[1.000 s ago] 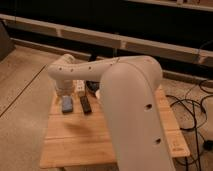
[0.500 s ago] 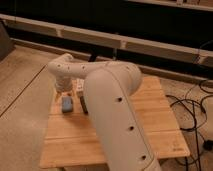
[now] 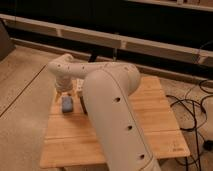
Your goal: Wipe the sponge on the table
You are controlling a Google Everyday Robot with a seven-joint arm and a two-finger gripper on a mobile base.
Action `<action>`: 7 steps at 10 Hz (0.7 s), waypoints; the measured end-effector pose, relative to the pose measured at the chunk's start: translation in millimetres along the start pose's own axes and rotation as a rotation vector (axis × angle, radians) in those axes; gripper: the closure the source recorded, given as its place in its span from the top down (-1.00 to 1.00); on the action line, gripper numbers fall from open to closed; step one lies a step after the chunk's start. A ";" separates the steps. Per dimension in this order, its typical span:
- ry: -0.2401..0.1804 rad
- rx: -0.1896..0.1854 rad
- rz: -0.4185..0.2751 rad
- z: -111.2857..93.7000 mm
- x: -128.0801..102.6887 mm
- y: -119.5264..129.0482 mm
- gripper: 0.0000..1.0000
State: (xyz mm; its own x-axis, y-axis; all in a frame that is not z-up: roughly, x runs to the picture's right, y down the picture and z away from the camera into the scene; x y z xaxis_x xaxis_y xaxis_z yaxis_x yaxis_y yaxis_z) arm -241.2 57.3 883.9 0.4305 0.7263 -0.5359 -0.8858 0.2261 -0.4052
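Near the table's (image 3: pixel 155 117) left edge as the camera sees it, the sponge (image 3: pixel 67 104) lies flat on the wooden planks. The gripper (image 3: pixel 64 93) hangs from the bent white arm (image 3: pixel 107 100) right over the sponge's far end. It is partly spread; whether it is touching the sponge cannot be told. A white box (image 3: pixel 78 86) stands just beside it.
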 end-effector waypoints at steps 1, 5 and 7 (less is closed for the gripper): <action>0.029 -0.001 0.005 10.5 1.8 -1.1 0.30; 0.107 0.020 0.002 43.1 -5.8 -5.6 0.30; 0.118 0.033 -0.008 48.8 -14.2 -5.4 0.30</action>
State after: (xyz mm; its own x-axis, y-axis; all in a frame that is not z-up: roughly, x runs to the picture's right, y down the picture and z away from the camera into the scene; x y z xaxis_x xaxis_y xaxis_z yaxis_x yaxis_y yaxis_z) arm -250.9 77.5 929.8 0.4530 0.6435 -0.6170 -0.8868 0.2541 -0.3861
